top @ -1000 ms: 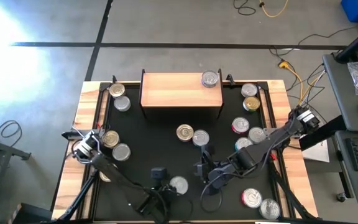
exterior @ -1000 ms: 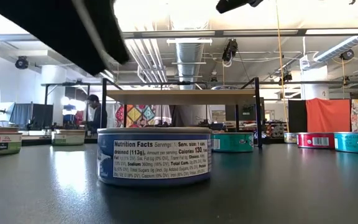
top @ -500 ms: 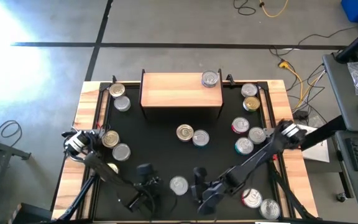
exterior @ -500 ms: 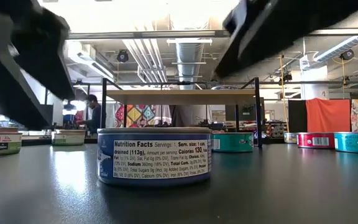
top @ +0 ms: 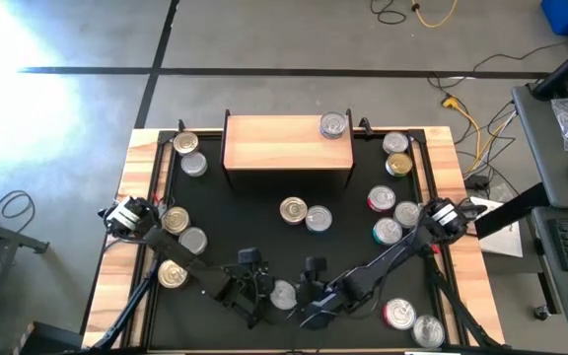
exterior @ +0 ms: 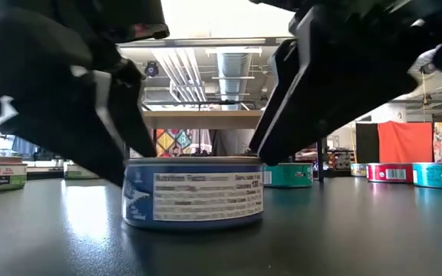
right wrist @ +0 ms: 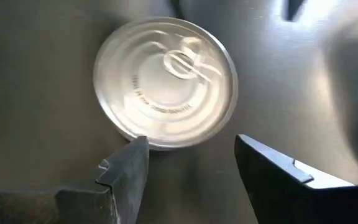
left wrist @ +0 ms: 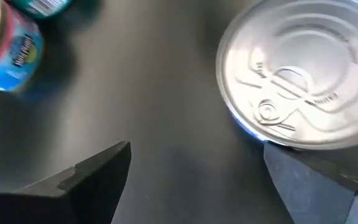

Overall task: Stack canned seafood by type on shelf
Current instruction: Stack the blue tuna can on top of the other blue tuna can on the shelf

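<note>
- L gripper is low at the near middle of the table, just left of the blue-label tin; from what I see in its wrist view the fingers stand wide apart w/ nothing between them, one finger right beside the tin's rim
- Blue-label tin sits flat on the black top, silver pull-tab lid up, nutrition panel facing the low cam; both arms crowd it from either side
- R gripper is just right of that tin, also low; its fingers are parted and empty, tin lying just beyond the tips, not yet between them
- Handling, my guess: a stiff metal tin, dense for its size, won't crush; smooth wall and label prob slippery, so I'd pinch across the round side wall low down, not on the lid rim or tab
- Only one arm should take it; two that close could knock it or each other
- Shelf is at the far middle, well apart from this tin, w/ one silver-lid can on its right end
- Other tins lie scattered left, centre and right, none stacked
</note>
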`<action>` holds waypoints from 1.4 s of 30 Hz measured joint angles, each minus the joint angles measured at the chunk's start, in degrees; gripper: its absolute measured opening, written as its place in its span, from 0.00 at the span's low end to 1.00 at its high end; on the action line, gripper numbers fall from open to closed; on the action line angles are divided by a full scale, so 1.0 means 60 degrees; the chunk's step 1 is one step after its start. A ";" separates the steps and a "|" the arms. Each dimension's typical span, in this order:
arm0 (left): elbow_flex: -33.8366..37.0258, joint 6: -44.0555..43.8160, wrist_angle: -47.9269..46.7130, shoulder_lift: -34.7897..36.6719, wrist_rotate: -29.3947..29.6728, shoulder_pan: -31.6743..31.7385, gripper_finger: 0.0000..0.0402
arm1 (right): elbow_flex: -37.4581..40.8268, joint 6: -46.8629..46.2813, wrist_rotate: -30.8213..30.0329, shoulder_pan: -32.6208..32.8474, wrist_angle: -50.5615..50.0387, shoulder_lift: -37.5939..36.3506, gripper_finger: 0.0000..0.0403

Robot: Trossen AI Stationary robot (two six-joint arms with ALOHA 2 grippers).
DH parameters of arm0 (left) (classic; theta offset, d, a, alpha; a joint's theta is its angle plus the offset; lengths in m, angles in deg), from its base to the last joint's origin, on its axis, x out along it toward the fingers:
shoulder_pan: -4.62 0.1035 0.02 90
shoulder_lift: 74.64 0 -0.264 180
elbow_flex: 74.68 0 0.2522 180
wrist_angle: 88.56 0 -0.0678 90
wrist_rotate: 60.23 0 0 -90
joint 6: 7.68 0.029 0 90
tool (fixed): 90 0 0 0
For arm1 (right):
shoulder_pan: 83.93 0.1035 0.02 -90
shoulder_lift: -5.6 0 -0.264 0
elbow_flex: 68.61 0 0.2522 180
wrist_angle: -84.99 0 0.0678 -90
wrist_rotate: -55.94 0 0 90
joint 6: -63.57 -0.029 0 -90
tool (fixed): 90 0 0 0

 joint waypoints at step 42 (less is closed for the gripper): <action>0.4823 -0.1477 1.1054 -0.0129 0.2324 -0.2440 0.98 | 0.0090 -0.0437 -0.0849 0.0550 0.0557 0.0007 0.92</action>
